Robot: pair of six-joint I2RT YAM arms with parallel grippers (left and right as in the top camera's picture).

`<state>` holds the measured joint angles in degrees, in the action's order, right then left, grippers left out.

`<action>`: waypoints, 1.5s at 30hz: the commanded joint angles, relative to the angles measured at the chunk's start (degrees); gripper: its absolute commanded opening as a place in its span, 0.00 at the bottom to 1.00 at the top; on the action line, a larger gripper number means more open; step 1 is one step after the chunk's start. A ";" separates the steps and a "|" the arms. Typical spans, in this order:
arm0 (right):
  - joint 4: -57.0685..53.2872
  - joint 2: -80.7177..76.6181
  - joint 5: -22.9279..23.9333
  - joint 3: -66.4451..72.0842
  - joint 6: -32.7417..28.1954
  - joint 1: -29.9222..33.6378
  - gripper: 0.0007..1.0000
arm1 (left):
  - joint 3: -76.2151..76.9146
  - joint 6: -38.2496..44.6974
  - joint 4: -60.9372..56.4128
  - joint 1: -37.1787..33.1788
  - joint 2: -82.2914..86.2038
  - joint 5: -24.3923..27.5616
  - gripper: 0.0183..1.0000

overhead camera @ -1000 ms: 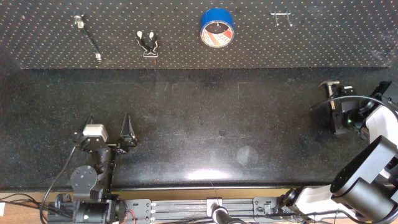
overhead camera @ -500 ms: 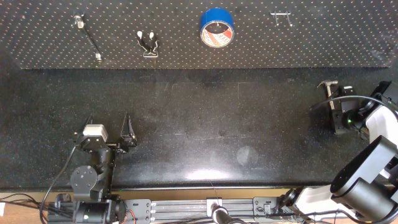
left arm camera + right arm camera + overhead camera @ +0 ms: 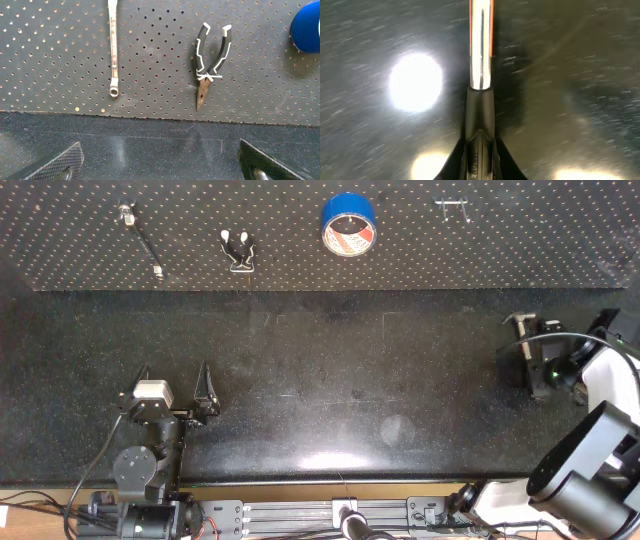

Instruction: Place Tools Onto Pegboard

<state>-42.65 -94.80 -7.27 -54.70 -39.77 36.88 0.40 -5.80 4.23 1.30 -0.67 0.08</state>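
1. Dark, speckled worktop (image 3: 350,370) lies beneath my right gripper (image 3: 532,358), which is clamped on the black grip of the hammer (image 3: 521,320) at the right end of the bench. The bright shaft runs straight out from between my fingers, head toward the far side.
2. I cannot tell whether the hammer is lifted clear of the surface or just skimming it.
3. I judge the step in hand to be carrying it to the empty double hook (image 3: 452,210), farther off and a little left.
4. To do that well I would squeeze firmly, since the heavy head could swing the handle in my jaws. I would turn the head across both prongs, let the handle hang between them, and release only once it is seated.
5. My left gripper (image 3: 175,385) is spread wide and holds nothing, near left, well apart.
6. Farther out, the pegboard (image 3: 500,250) carries a blue tape roll (image 3: 349,225), pliers (image 3: 237,250) and a wrench (image 3: 145,245), all left of the hook.
7. Lamp glare shines off the glossy worktop.
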 commanded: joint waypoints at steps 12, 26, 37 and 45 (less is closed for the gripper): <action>-22.60 34.21 -4.42 -2.78 13.77 -18.56 0.07 | -0.09 0.33 0.42 0.24 0.48 0.02 0.99; -28.81 29.07 -8.90 -30.88 18.34 -23.63 0.07 | -0.09 0.33 0.42 0.22 0.48 0.02 1.00; -19.32 17.00 -6.73 -34.32 22.23 -31.52 0.07 | -0.09 0.33 0.42 0.24 0.48 0.02 1.00; -17.07 14.14 -6.73 -34.32 24.74 -32.85 0.07 | -0.09 0.33 0.42 0.24 0.46 0.02 1.00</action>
<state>-60.58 -80.23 -13.82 -87.39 -16.53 4.51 0.40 -5.80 4.23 1.30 -0.62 0.08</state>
